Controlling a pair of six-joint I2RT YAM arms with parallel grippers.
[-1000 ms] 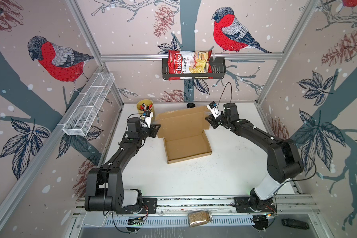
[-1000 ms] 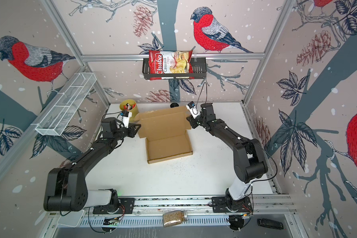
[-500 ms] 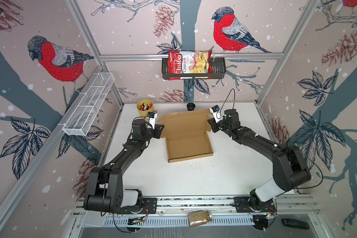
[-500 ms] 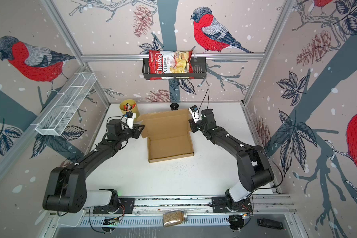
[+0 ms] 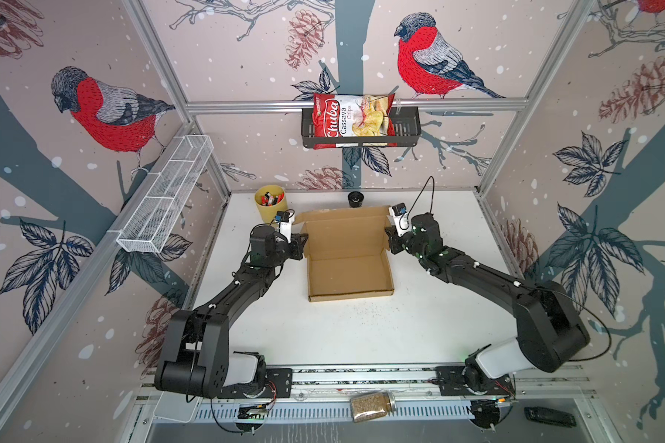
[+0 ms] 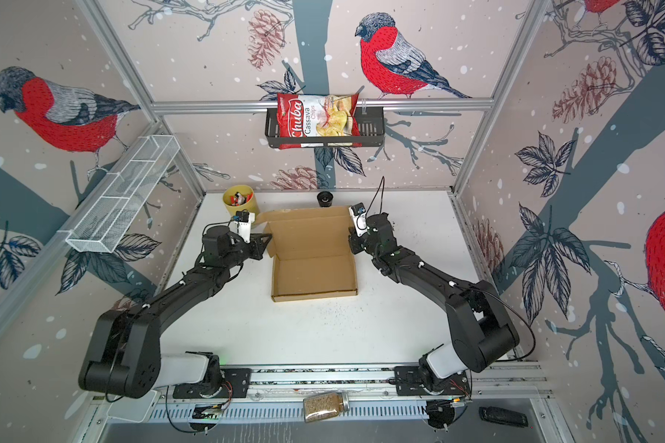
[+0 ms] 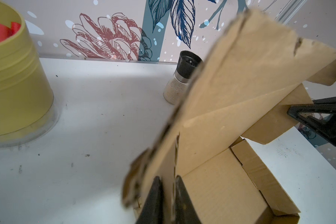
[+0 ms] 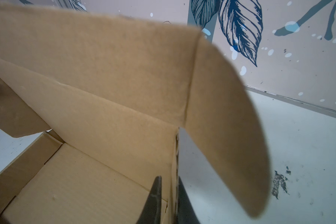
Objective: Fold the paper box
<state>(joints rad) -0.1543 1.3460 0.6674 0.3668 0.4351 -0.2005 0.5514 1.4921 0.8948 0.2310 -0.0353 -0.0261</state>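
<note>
The paper box point(image 5: 348, 276) point(image 6: 313, 274) is plain brown cardboard in the middle of the white table. Its shallow tray has its walls up and its lid stands tilted up at the back. My left gripper point(image 5: 303, 245) point(image 6: 266, 242) is at the lid's left edge, near the hinge. In the left wrist view this gripper point(image 7: 168, 179) is shut on that edge of the paper box point(image 7: 221, 97). My right gripper point(image 5: 389, 239) point(image 6: 352, 241) is at the lid's right edge. In the right wrist view it point(image 8: 169, 179) is shut on the cardboard point(image 8: 105, 77) below a rounded side flap point(image 8: 227, 116).
A yellow cup point(image 5: 269, 201) of pens stands at the back left. A small grinder point(image 5: 356, 198) point(image 7: 182, 75) stands behind the lid. On the walls hang a wire basket point(image 5: 166, 199) and a black shelf point(image 5: 407, 126) holding a chips bag. A jar point(image 5: 371, 405) lies by the front rail.
Both grippers have closed on the lid's side edges. They have come towards the front, and the box has turned squarer to the table.
</note>
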